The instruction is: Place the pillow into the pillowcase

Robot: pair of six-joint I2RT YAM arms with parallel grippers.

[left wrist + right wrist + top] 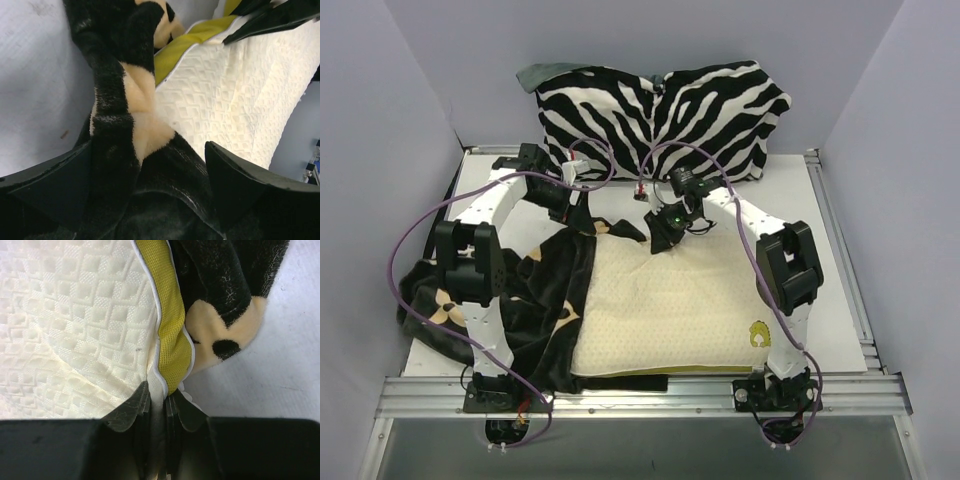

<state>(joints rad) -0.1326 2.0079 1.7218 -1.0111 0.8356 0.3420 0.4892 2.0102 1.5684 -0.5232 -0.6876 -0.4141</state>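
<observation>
The cream-yellow dimpled pillow (660,310) lies flat at the table's middle, its yellow logo at the near right corner. The black pillowcase (535,290) with tan motifs is bunched along its left side. My right gripper (663,235) is at the pillow's far edge, shut on the white piping and yellow edge band (172,335) of the pillow (75,315); the pillowcase (225,285) lies just beside it. My left gripper (578,215) is at the far left corner. Its fingers stand wide apart (150,185) with pillowcase fabric (115,60) between them, next to the pillow (235,95).
A large black-and-white zebra-striped cushion (660,110) leans against the back wall. Purple cables loop from both arms. The white table (810,220) shows bare at the right, with a metal rail along its near and right edges.
</observation>
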